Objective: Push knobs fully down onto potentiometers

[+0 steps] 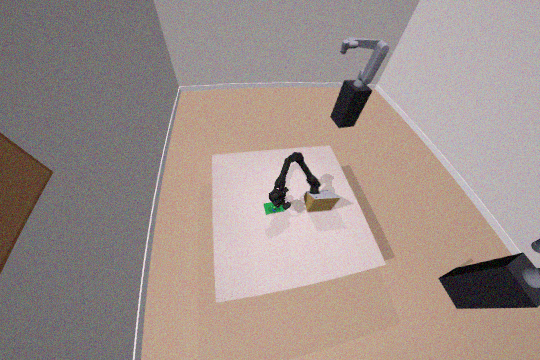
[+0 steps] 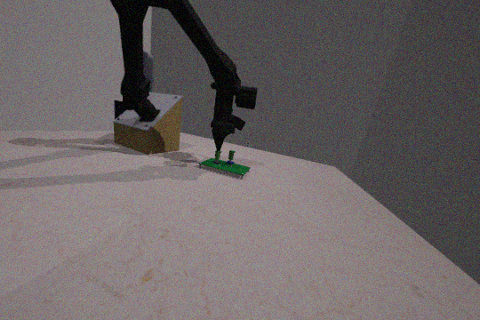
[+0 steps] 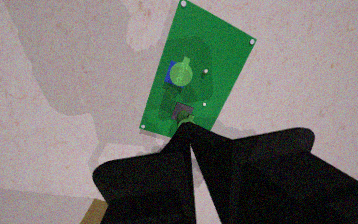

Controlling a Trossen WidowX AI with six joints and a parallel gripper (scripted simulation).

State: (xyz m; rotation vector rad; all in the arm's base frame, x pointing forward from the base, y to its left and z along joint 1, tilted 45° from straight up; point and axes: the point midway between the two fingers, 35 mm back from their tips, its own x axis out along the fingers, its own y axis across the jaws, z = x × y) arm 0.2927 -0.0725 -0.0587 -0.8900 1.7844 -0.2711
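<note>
The green circuit board [image 1: 268,210] [image 2: 237,169] [image 3: 225,55] stands on the table. One green knob [image 2: 231,156] [image 3: 181,74] stands upright over a blue potentiometer [image 2: 230,163] [image 3: 169,75]. The other green knob [image 2: 218,157] [image 3: 186,117] stands over a potentiometer that looks grey in the wrist view [image 3: 182,110]; the fingers partly hide this knob there. My gripper [image 2: 219,149] [image 3: 186,126] is shut and empty, pointing down, with its fingertips at the top of this second knob. Whether they touch it, and how far each knob sits above its potentiometer, is too small to tell.
The arm's base stands on a wooden block [image 1: 322,202] [image 2: 172,124] beside the board. Two small pins [image 3: 205,71] [image 3: 204,104] stand on the board near the knobs. Two grey arms on black pedestals [image 1: 351,104] [image 1: 492,287] stand away from the table.
</note>
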